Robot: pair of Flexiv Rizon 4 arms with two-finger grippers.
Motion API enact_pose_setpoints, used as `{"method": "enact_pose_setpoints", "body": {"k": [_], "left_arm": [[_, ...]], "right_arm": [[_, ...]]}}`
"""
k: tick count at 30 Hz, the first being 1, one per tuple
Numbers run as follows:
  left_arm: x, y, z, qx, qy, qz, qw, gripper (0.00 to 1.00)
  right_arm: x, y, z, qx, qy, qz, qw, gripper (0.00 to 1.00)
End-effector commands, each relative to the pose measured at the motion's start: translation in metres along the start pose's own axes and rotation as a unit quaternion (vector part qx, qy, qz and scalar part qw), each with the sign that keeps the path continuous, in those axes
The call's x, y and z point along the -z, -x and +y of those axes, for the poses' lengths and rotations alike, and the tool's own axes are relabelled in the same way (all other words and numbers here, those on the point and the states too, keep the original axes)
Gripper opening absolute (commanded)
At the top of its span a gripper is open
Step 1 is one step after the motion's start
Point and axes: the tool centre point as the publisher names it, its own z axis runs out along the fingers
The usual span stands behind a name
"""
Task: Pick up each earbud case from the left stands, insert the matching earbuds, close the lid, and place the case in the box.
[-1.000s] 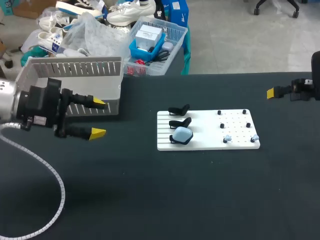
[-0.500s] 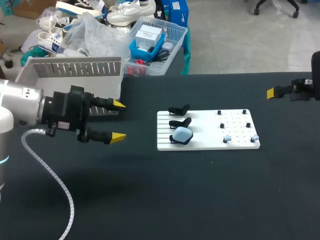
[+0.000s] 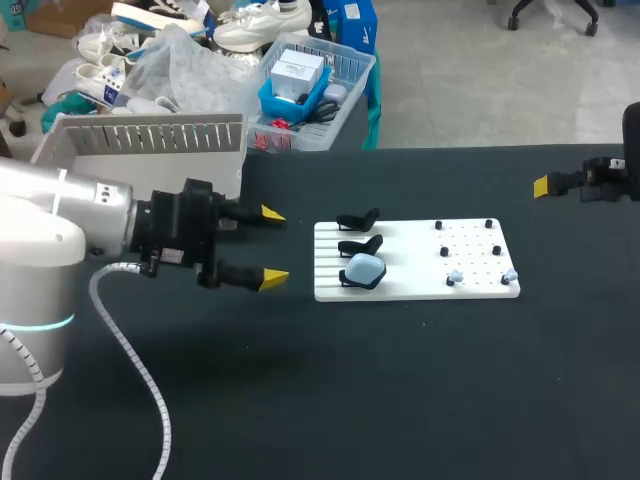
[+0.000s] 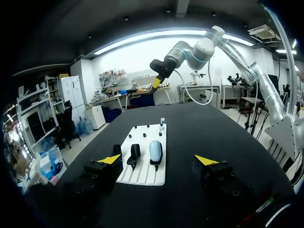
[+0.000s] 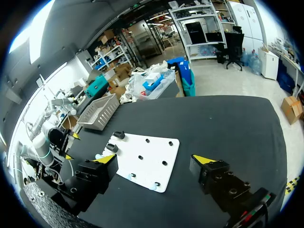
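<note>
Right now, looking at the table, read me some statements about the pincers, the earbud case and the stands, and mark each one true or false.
1. The left pincer is open and holds nothing. True.
2. The light blue earbud case lies in the box. False: it sits on a black stand on the white board, well apart from the box.
3. All three black stands hold cases. False: only one does; the other two stands are empty.
4. The right pincer is off to the board's right, touching nothing on it. True.
</note>
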Motion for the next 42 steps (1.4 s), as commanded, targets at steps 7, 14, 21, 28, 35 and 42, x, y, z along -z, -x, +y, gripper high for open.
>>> {"method": "enact_pose_setpoints", "body": {"k": [7,14,21,28,35,42], "left_arm": [[-0.034,-0.013,0.013,0.019,0.030,0.002,0.999,1.00],[-0.043,-0.016,0.015,0.021,0.032,0.000,0.999,1.00],[-0.052,-0.015,0.005,0.010,0.020,-0.001,1.000,1.00],[-0.061,-0.014,-0.009,0.005,-0.026,0.012,1.000,1.00],[-0.072,-0.016,-0.012,0.028,-0.047,0.030,0.998,1.00],[-0.081,-0.016,-0.006,0.064,-0.051,0.041,0.996,1.00]], "right_arm": [[0.000,0.001,0.001,-0.001,-0.003,0.001,1.000,1.00],[0.000,0.001,0.001,-0.001,-0.003,0.001,1.000,1.00],[0.000,0.001,0.001,-0.001,-0.003,0.001,1.000,1.00],[0.000,0.001,0.001,-0.001,-0.003,0.001,1.000,1.00],[0.000,0.001,0.001,-0.001,-0.003,0.001,1.000,1.00],[0.000,0.001,0.001,-0.001,-0.003,0.001,1.000,1.00]]}}
